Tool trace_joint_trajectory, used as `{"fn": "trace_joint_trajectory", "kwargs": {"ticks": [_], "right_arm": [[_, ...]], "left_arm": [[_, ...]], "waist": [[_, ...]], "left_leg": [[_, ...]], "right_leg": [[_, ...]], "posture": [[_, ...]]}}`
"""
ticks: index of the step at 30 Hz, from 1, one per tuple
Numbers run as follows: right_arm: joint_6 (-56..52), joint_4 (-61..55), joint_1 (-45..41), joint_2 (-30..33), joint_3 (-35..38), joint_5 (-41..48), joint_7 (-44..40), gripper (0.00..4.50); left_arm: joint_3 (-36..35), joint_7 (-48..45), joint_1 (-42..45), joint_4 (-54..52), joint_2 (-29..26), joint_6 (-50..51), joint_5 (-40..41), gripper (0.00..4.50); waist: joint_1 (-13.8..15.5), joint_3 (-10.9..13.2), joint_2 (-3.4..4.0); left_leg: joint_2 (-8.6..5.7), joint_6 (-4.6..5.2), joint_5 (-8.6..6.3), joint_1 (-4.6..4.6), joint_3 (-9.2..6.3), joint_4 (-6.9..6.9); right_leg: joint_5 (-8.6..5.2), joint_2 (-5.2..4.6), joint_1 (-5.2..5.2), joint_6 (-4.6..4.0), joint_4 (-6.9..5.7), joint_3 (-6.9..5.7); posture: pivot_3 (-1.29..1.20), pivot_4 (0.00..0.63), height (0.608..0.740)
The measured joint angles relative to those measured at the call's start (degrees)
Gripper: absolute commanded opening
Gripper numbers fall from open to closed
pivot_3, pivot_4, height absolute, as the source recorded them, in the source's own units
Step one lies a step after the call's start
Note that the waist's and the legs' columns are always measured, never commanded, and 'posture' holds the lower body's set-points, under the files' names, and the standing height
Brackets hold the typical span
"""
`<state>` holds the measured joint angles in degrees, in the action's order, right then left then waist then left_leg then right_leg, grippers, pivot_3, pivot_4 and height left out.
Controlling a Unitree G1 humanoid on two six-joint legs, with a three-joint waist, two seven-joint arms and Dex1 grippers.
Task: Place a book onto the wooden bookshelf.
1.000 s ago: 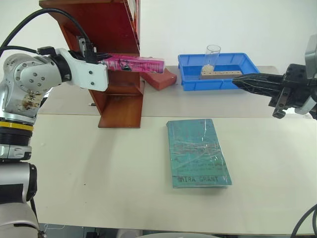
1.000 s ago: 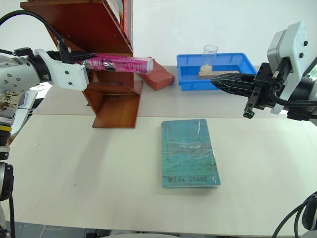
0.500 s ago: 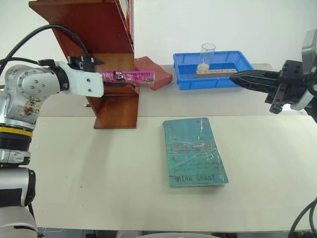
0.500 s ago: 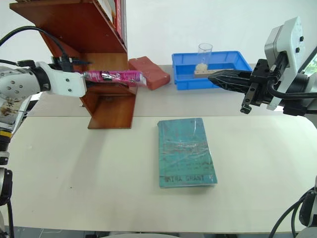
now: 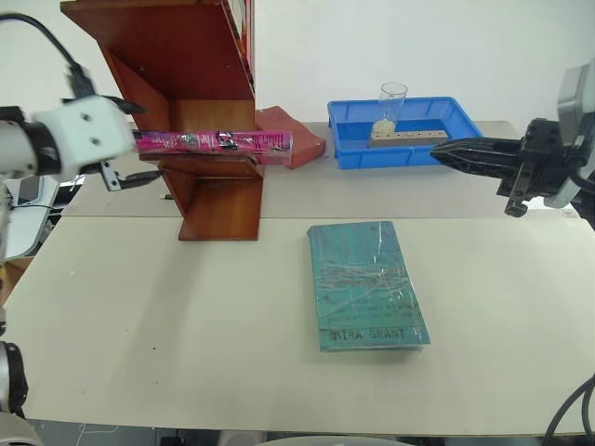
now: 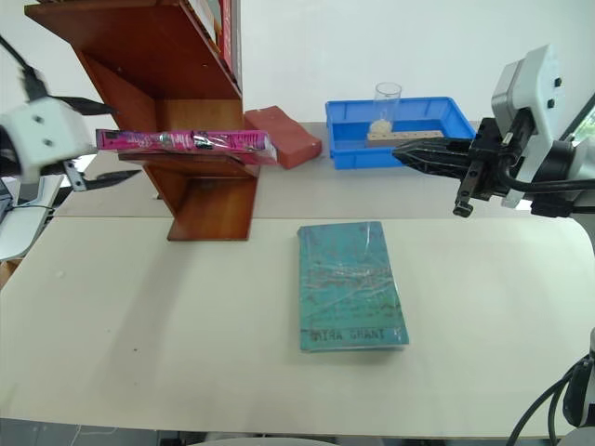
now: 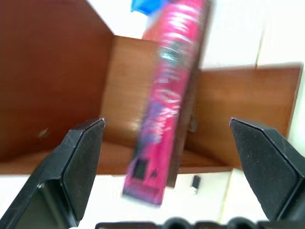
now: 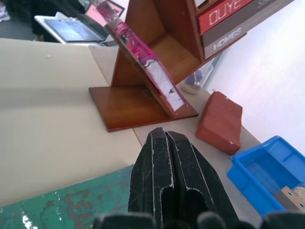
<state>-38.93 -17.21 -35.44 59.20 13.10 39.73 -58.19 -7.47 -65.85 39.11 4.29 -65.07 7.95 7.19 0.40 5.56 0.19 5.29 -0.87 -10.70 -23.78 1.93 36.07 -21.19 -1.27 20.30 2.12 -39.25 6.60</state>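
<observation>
Left pincer (image 7: 167,143) at frame left, fingers spread wide, clear of the pink book (image 5: 209,141), which lies on a lower tier of the wooden bookshelf (image 5: 200,84), upper left. Right pincer (image 5: 437,153) at frame right, fingers pressed together, holding nothing, above the bench (image 5: 186,316).

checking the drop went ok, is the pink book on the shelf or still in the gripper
On the shelf. The book lies flat on a lower tier of the wooden bookshelf, both ends overhanging. The left gripper is open, its fingers clear of it.
</observation>
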Motion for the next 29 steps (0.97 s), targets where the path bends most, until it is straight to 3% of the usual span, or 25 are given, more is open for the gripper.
{"fn": "trace_joint_trajectory", "kwargs": {"ticks": [14,29], "right_arm": [[6.1,5.8,-2.5,0.9,-4.3,-6.4,-6.9,0.0],[9.2,7.3,0.4,2.7,-5.8,-11.7,-10.3,0.0]], "left_arm": [[-16.1,-1.1,-20.2,-9.9,-1.5,20.7,13.4,4.46],[-14.9,3.4,-26.4,-18.6,4.3,26.1,19.3,4.46]], "waist": [[0.1,0.0,-0.05],[0.1,0.0,-0.13]], "left_leg": [[0.09,-0.01,0.0,0.05,0.02,-0.05],[0.11,-0.01,-0.01,0.06,0.03,-0.05]], "right_leg": [[0.02,0.0,0.06,-0.15,-0.02,-0.12],[0.07,0.0,0.04,-0.3,-0.01,-0.12]], "posture": [[0.0,0.15,0.649],[0.0,0.15,0.649]]}}
